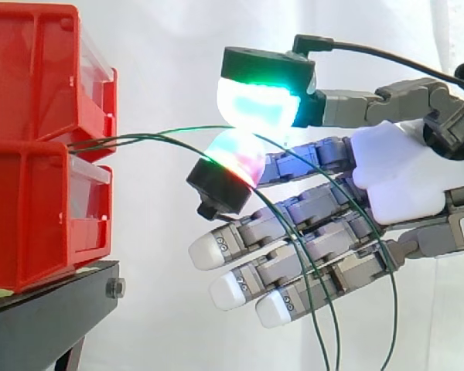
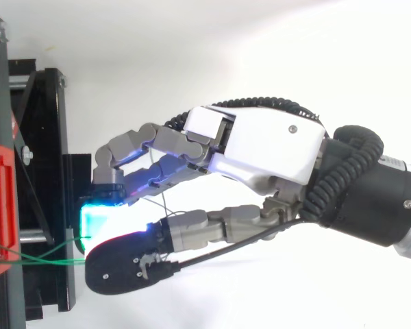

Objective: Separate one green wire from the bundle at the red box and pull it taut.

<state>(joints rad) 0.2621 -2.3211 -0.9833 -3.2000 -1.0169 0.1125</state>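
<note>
Two stacked red bins (image 1: 39,154) stand at the left on a black stand (image 1: 54,301). Thin green wires come out from the gap between them. My hand (image 1: 402,174) reaches in from the right. It is shut on one green wire (image 1: 170,130), pinched between a green-glowing pad (image 1: 259,104) above and a red-and-green glowing pad (image 1: 236,154) below. That wire runs in a shallow curve from the bins to the pinch. The other green wires (image 1: 317,232) arc over the straight lower fingers and hang down. From above, the hand (image 2: 267,147) holds the wire (image 2: 48,257) just right of the red box (image 2: 0,205).
The black stand (image 2: 44,137) juts out toward the hand below the bins. A white curtain lies behind everything. The loose wire loops drape across the hand's lower fingers (image 1: 294,255) and drop out of view at the bottom.
</note>
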